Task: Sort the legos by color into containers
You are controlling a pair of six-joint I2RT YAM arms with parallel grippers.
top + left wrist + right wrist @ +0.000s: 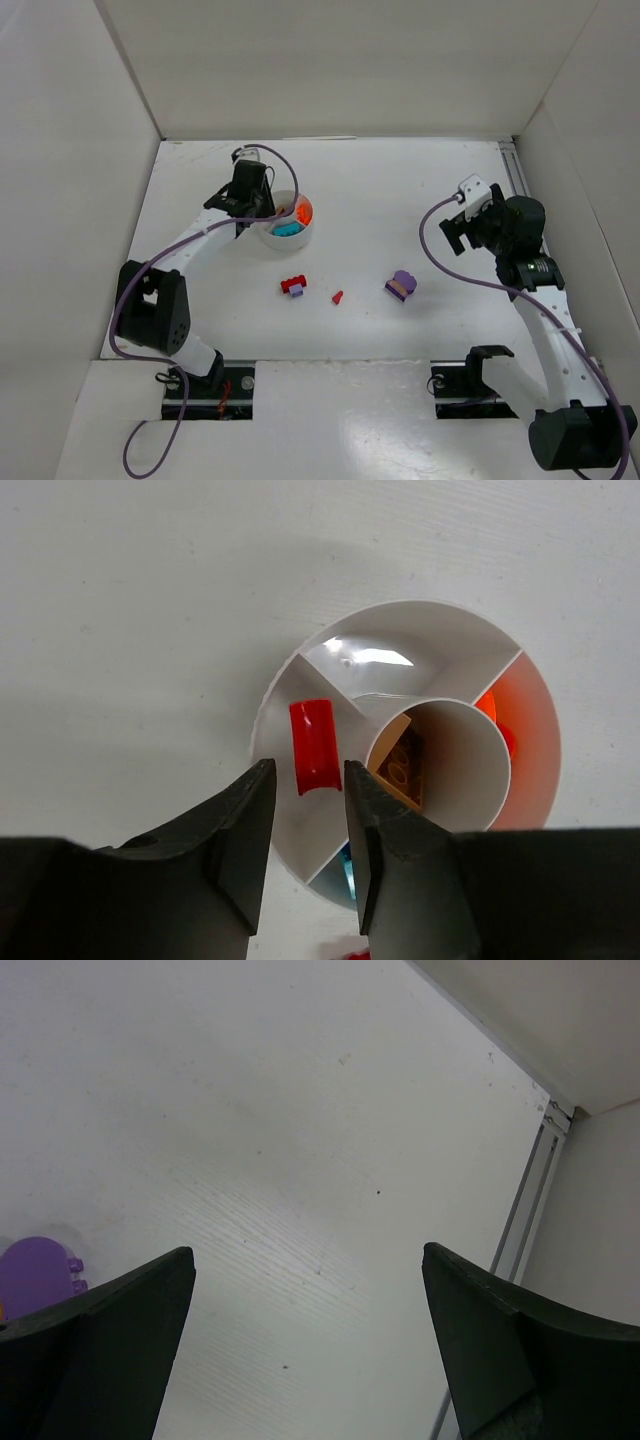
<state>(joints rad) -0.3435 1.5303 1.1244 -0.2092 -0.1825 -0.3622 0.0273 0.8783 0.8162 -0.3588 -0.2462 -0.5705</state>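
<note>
1. While the left gripper hangs over the dish, its jaws stand slightly parted and hold nothing.
2. A red lego lies in the dish's wedge compartment directly beneath them.
3. Well right of the dish, the right gripper gapes wide, empty.
4. Loose legos lie between the dish and the arm bases.

I count one white dish with four bricks showing (orange half hidden): red brick, tan brick, orange brick, teal brick. Three pieces lie on the desk: red-and-purple clump, small red piece, purple-and-tan clump.
</note>
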